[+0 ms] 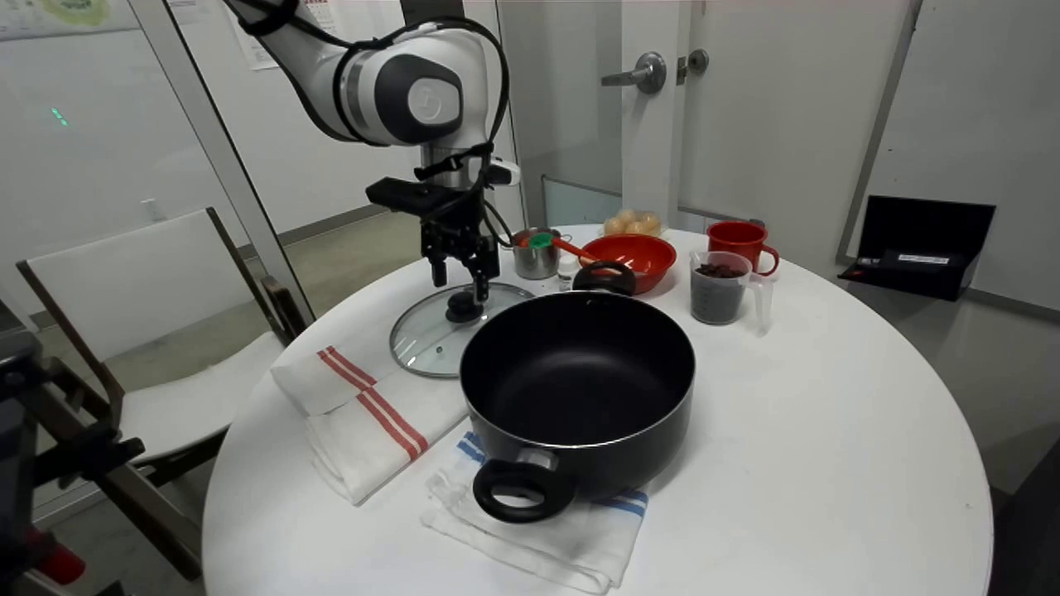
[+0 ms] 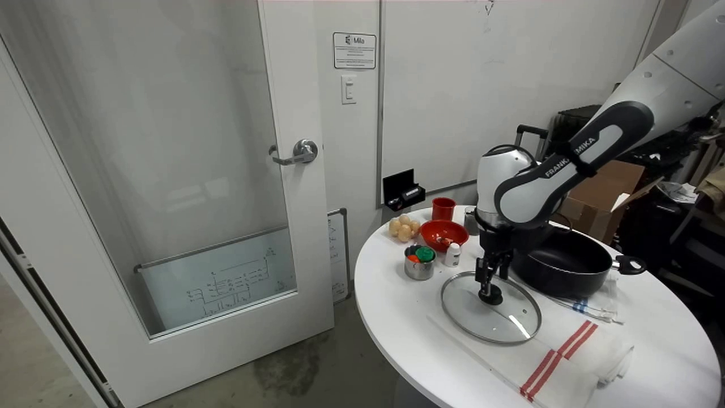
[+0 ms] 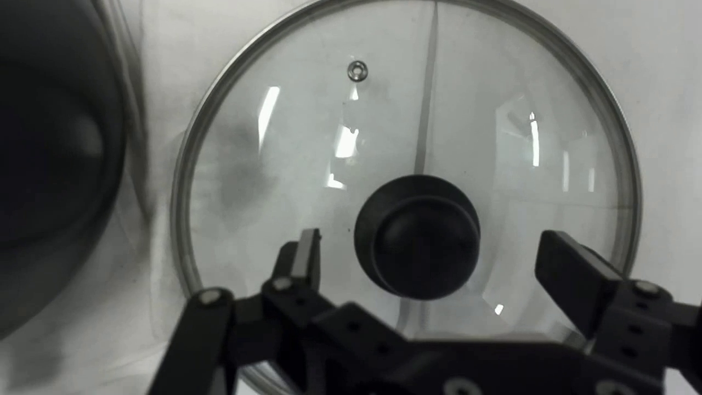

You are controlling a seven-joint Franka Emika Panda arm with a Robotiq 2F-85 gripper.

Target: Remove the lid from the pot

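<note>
Lid: round clear glass, metal rim; off the pot, lying flat just beside it, a narrow gap between the two in the wrist view. Whether the red-striped towel runs beneath all of the lid cannot be told. Knob: dark, at lid centre, between the fingers, which stand spread, a gap showing on either side of it. Pot: black, wide, on the blue-striped towel; cut off in the wrist view, partly behind the arm in an exterior view. Arm: lettered "FRANK" and "MIKA", a black strap crossing between. White bottle: label too small to read. Measuring cup: partly hidden by the arm in an exterior view. Wall sign: "Mila" legible, finer lines not. Leaning whiteboard: marker diagram, illegible. Counter: round, white; a broad stretch from pot to edge on the measuring cup's side, a strip between lid and edge; lower part cut off in both exterior views.
</note>
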